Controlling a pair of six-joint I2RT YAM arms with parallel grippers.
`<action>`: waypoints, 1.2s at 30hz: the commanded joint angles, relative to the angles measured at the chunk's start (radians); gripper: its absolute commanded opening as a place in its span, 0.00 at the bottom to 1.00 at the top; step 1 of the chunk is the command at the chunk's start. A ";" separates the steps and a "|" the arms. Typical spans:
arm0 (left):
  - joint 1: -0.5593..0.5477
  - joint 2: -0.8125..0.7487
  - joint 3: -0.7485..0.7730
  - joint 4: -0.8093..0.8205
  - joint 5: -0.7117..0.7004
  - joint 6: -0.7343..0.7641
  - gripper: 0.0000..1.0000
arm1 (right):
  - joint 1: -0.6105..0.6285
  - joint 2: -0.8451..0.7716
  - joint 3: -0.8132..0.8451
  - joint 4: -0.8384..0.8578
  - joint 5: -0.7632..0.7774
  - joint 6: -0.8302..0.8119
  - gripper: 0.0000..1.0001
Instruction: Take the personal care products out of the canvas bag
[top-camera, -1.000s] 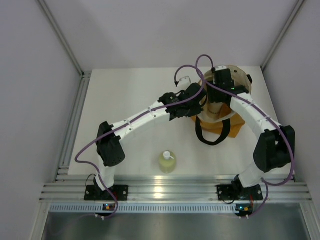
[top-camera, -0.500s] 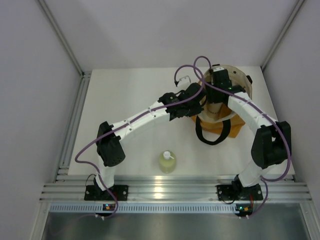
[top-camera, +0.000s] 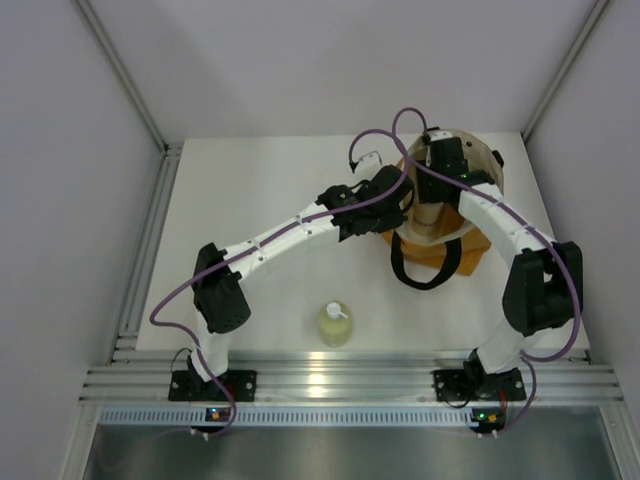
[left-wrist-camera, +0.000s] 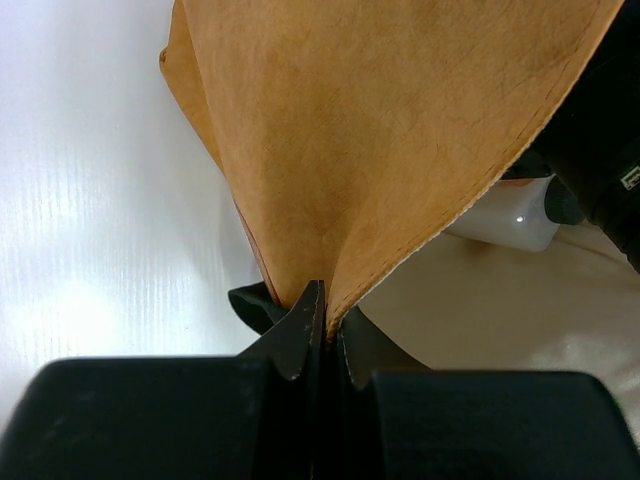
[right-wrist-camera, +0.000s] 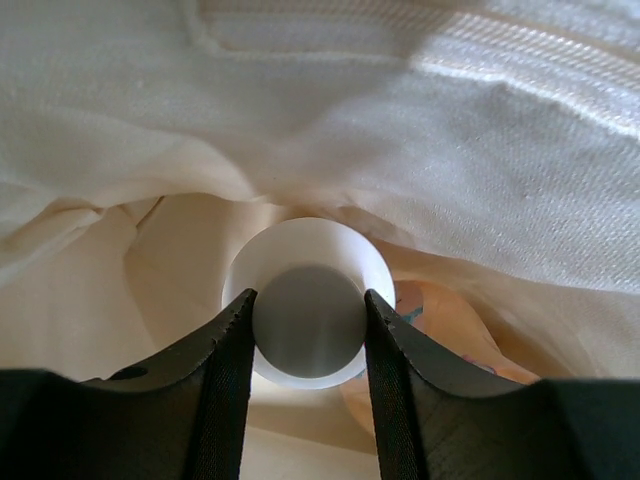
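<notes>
Mustard-tan canvas fills the left wrist view, where the left gripper (left-wrist-camera: 324, 310) has its jaws pressed together on the rim of the canvas bag (left-wrist-camera: 380, 130). It pinches the fabric into a fold, with the cream lining (left-wrist-camera: 480, 320) showing to the right. From above, the bag sits at the far right of the white table (top-camera: 260, 200), and its black strap handles (top-camera: 398, 262) lie toward the arms. The right gripper (right-wrist-camera: 308, 305) is down inside the bag, its two fingers (right-wrist-camera: 232, 370) set against opposite sides of the white capped bottle (right-wrist-camera: 305, 245), clamping it as far as the view shows. Just beside the white bottle, the orange bottle (right-wrist-camera: 445, 320) lies partly hidden in the lining. The yellow-green bottle with white pump (top-camera: 335, 324) stands on the table near the front edge, well apart from the bag.
</notes>
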 joint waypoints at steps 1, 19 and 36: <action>0.002 -0.028 -0.001 0.031 -0.006 0.014 0.00 | -0.024 -0.015 -0.025 0.065 -0.025 0.008 0.18; 0.003 -0.025 -0.001 0.031 -0.024 0.033 0.00 | -0.024 -0.190 0.075 0.103 -0.032 0.002 0.00; 0.012 -0.023 0.005 0.031 -0.037 0.054 0.00 | -0.006 -0.316 0.271 -0.133 -0.063 -0.008 0.00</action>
